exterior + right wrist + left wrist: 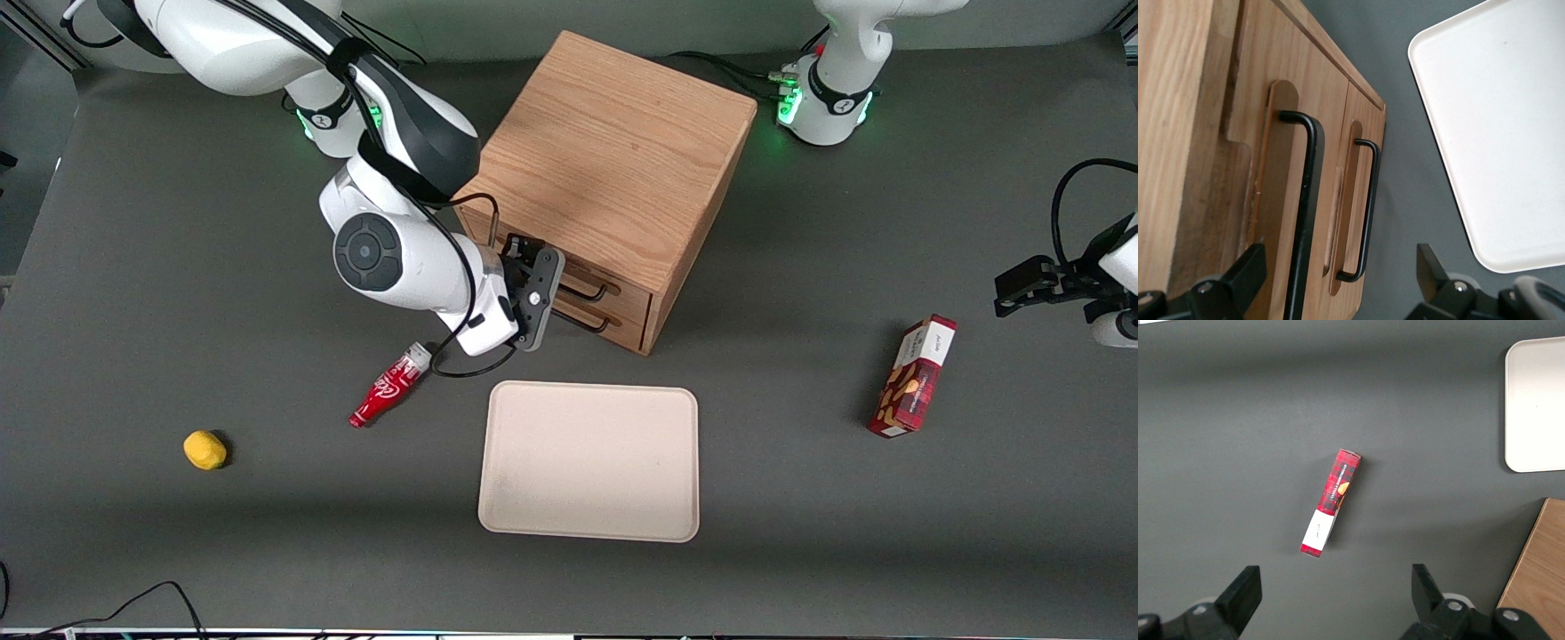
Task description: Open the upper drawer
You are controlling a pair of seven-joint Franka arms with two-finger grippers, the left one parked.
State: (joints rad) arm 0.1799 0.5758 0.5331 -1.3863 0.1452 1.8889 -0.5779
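Your gripper (pixel 553 286), left of frame centre in the front view, has jaws spread above the upper drawer's (pixel 1288 173) handle (pixel 1305 213), seemingly untouched.

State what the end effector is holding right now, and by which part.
Nothing is held. The end effector is open in front of the cabinet, its fingers still above the upper drawer's handle without closing on it.
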